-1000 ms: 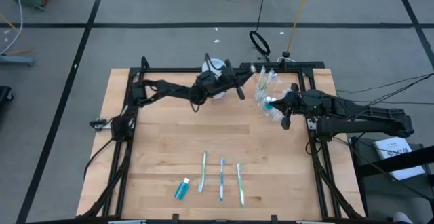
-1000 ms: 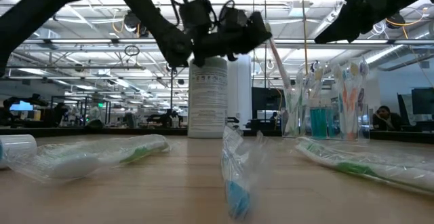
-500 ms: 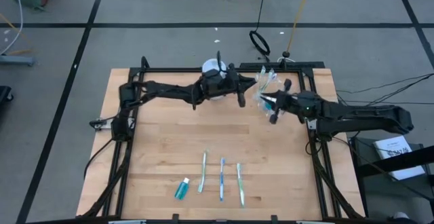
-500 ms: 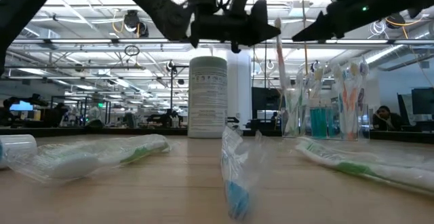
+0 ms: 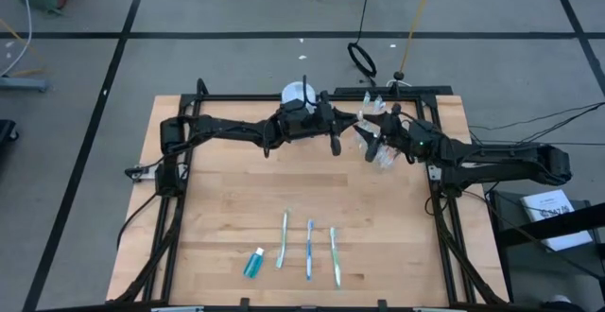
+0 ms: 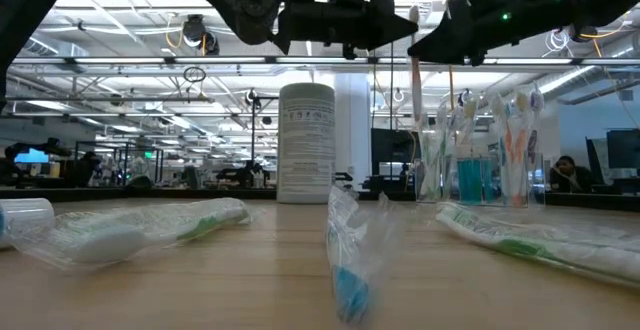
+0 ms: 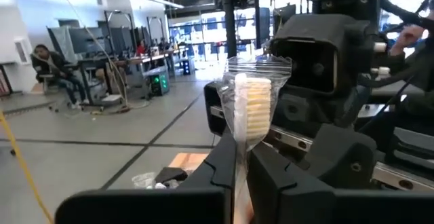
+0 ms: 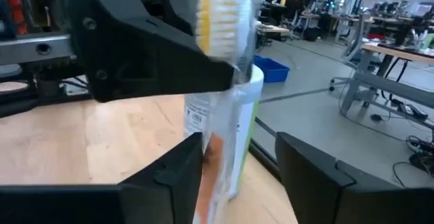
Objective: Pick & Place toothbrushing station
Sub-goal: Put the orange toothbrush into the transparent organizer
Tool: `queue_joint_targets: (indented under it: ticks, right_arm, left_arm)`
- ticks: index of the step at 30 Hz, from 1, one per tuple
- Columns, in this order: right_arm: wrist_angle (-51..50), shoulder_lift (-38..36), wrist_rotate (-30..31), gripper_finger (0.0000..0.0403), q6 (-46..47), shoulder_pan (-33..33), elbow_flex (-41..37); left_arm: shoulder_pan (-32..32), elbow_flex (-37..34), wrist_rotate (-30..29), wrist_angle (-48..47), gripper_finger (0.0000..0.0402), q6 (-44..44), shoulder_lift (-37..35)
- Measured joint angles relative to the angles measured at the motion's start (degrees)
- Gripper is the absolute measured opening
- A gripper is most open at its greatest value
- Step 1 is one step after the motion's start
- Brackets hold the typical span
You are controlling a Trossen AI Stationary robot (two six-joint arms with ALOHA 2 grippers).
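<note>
On the left of the high view, the left arm reaches across the back of the table and its left gripper (image 5: 337, 134) sits just past the tall white cylindrical canister (image 5: 297, 95). The left wrist view shows what the overhead cannot: the two dark fingers (image 7: 224, 166) are pressed together on a plastic-wrapped white toothbrush (image 7: 247, 108), held upright with its pale bristle head above them. In the low view the same brush hangs as a thin vertical stick (image 6: 415, 60) beneath the dark gripper, high over the table.

To the right, the right gripper (image 5: 376, 142) faces it, close by. The right wrist view shows its fingers (image 8: 178, 173) spread apart on either side of the wrapped brush (image 8: 224, 20), not touching it.

Under and behind that gripper stands the small clear plastic cup (image 6: 480, 175), crowded with upright wrapped toothbrushes and teal tubes.

At the front of the light wooden tabletop (image 5: 217, 208), edged by a black frame, lie a small teal toothpaste tube (image 5: 253, 263) and three wrapped toothbrushes side by side: one blue (image 5: 308, 249), two green (image 5: 335, 255) and white. The low view shows them only as crinkled clear wrappers (image 6: 345, 255) in the foreground.

Beyond the table is a large workshop with ceiling lights, desks and people seated far off.
</note>
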Motion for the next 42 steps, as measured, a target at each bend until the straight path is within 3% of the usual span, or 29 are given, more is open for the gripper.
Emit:
queue_joint_targets:
  ticks: [7, 15, 19, 28, 35, 42]
  right_arm:
    - [0.0, -0.1, -0.2, 0.0153, -2.0, -1.0, 0.0]
    - [3.4, 0.1, -0.2, 0.0056, -6.2, -1.1, 0.0]
    - [6.5, 2.8, -3.8, 0.0010, -5.9, -1.4, 0.0]
    - [10.1, 5.3, -3.2, 0.0001, -7.5, -1.4, 0.0]
    - [6.0, 3.4, 6.3, 0.0000, -10.0, -1.4, 0.0]
    - [5.3, 2.9, 6.6, 0.0000, -12.0, -1.4, 0.0]
  left_arm:
    - [-0.5, 0.0, -2.9, 0.3, 0.0007, 1.9, 0.0]
    - [-0.1, 0.0, -5.4, 0.6, 0.0040, 2.1, 0.0]
    - [-0.6, -0.1, -5.7, 1.5, 0.0039, 2.6, 0.1]
    - [-0.8, -0.1, -7.9, 1.4, 0.0042, 4.4, 0.0]
    - [-0.9, 0.0, -9.1, -1.5, 0.0080, 6.3, 0.0]
    - [-0.9, 0.0, -13.7, -7.0, 0.0137, 8.1, 0.0]
